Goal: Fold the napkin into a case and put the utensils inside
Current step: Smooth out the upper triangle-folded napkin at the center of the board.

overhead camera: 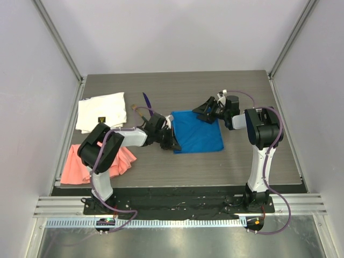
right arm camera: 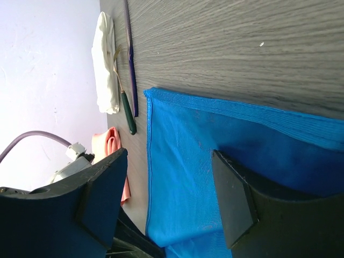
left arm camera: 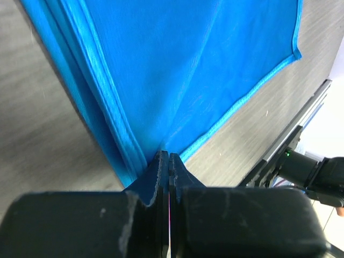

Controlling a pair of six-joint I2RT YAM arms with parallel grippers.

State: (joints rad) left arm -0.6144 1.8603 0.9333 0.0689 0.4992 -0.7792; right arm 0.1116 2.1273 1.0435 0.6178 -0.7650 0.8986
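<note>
The bright blue napkin [overhead camera: 199, 133] lies on the table with a fold along its left side [left arm camera: 102, 91]. My left gripper [overhead camera: 171, 142] is at its near-left corner, jaws shut [left arm camera: 165, 156] on the cloth edge, and creases run out from the tips. My right gripper [overhead camera: 207, 113] hovers open over the napkin's far edge [right arm camera: 177, 150], with nothing between its fingers [right arm camera: 234, 199]. The utensils lie left of the napkin: a purple piece [overhead camera: 146, 100] [right arm camera: 130, 59] and a green-handled one with a tan end [overhead camera: 138, 112] [right arm camera: 127, 110]. No case shape shows.
A white cloth with a small dark label [overhead camera: 101, 112] lies at the back left. A salmon-pink cloth [overhead camera: 80, 164] sits at the near left, partly under my left arm. Grey walls close in the table on three sides.
</note>
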